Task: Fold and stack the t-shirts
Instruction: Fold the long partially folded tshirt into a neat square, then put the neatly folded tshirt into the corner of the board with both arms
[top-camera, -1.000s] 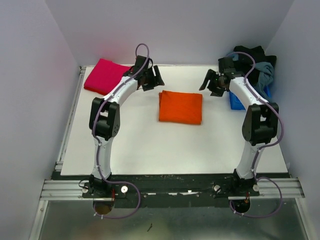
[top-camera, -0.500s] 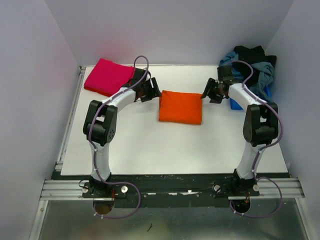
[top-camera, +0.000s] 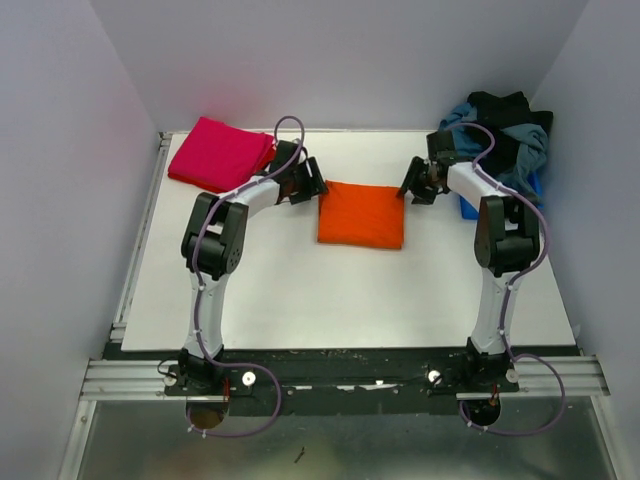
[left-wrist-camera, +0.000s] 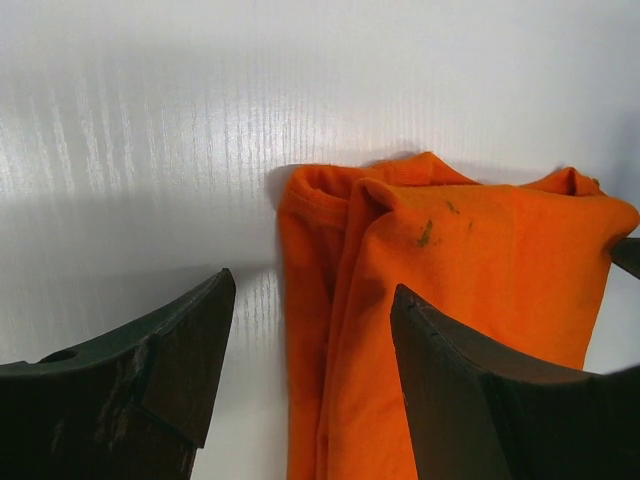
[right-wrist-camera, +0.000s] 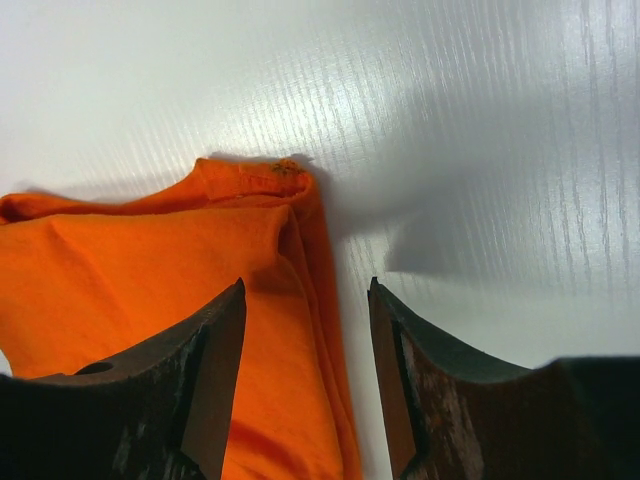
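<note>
Corners matter here: the folded orange t-shirt lies centre frame, its top edge running between my left gripper, spread wide at its upper-left corner, and right gripper, less wide at upper-right; the pink t-shirt waits upper left, nearer the left arm.

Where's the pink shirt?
In the top view, the pink shirt lies folded at the far left corner of the table, left of the left gripper and the orange shirt.
</note>
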